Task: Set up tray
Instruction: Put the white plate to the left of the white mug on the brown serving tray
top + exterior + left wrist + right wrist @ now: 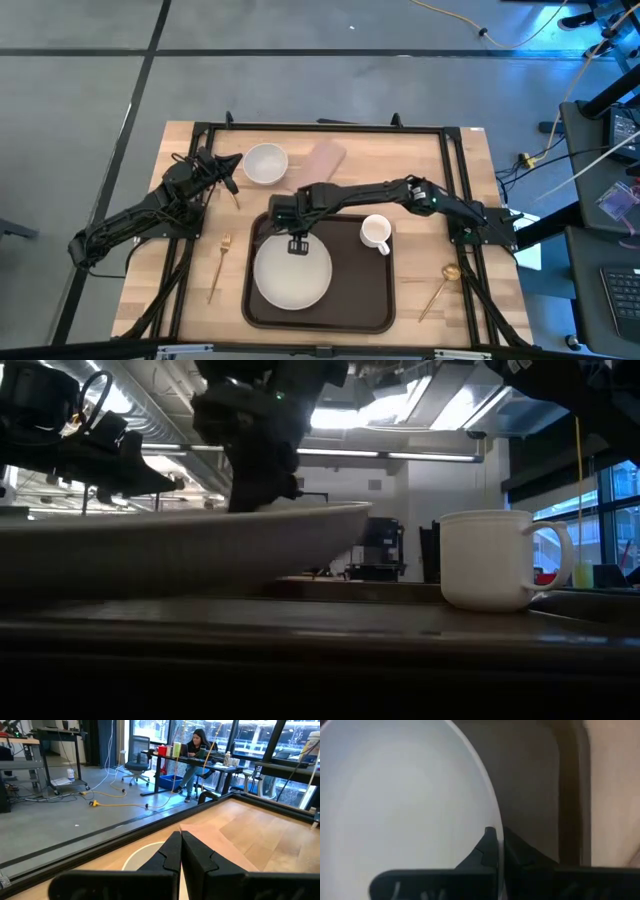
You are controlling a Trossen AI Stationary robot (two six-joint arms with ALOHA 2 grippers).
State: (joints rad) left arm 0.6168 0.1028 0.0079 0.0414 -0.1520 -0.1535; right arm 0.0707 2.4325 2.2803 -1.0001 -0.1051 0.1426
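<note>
Right gripper (298, 245) jaws clenched on white plate (292, 273) rim, plate over tray (370, 300), mug (376, 233) beside, left gripper (229, 168) jaws clenched near bowl (265, 163), worktop (500, 310) edge.

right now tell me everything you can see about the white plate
The white plate is round, plain and smooth, ceramic by its look, with a shallow raised rim and nothing on it. It is held slightly tilted over the left half of the dark brown tray, apart from the white mug beside it. The right end effector is shut on the plate's far rim, one finger on each side of the edge in the right wrist view.
</note>
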